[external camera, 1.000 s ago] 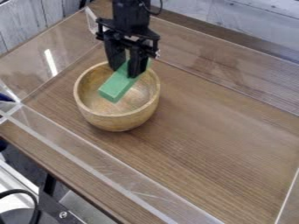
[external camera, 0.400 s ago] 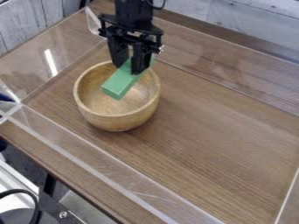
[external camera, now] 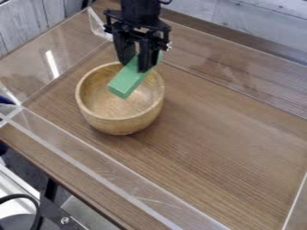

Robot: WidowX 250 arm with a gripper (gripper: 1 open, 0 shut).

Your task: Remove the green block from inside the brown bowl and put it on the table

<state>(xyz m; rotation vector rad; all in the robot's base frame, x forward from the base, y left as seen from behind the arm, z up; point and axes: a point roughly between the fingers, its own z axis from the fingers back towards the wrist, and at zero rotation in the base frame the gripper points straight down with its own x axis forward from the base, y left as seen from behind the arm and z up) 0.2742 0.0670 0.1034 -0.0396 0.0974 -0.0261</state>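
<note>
- Far left, the low clear acrylic wall (external camera: 27, 83) runs along the edge of the big brown wood-grain table (external camera: 216, 135), catching a streak of glare.
- Next over sits the round, light tan wooden bowl (external camera: 118, 115) with its thick walls and smooth rim, planted on the tabletop left of centre.
- And there's the flat, bright green rectangular block (external camera: 127, 79), hanging tilted over the bowl's far side, its lower end dipping toward the bowl's inside, its upper end tucked up between the fingers.
- Whether that lower end touches the bowl's inner wall cannot be told from this angle.
- Right above it, the black robot gripper (external camera: 139, 61) points straight down, jaws clamped tight on the upper end of the green block — it has a firm hold.
- The dark arm rises out of the top of the picture, directly over the bowl's back rim.
- To the right, a wide stretch of wood-grain tabletop spreads out, bounded by another clear acrylic wall (external camera: 292, 202) at the right edge.
</note>
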